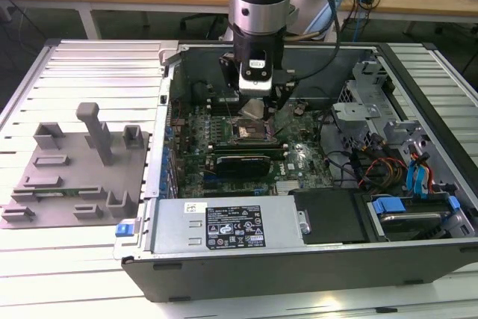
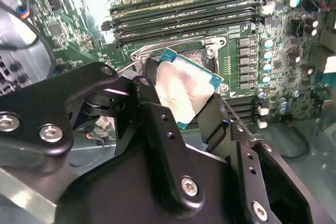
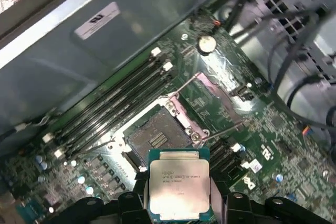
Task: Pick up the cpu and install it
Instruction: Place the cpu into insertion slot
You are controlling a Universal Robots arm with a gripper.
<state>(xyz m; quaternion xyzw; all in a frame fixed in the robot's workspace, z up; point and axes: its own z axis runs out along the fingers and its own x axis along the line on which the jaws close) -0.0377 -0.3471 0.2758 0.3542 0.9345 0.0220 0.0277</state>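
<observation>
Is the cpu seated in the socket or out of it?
Out: the gripper holds the cpu by its edges above the board; the socket lies open and empty.

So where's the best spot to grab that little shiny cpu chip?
Probably by two opposite edges, coming down from above. The cpu is flat and square, so its thin sides give matching faces to pinch. The end effector holds it that way above the socket.
</observation>
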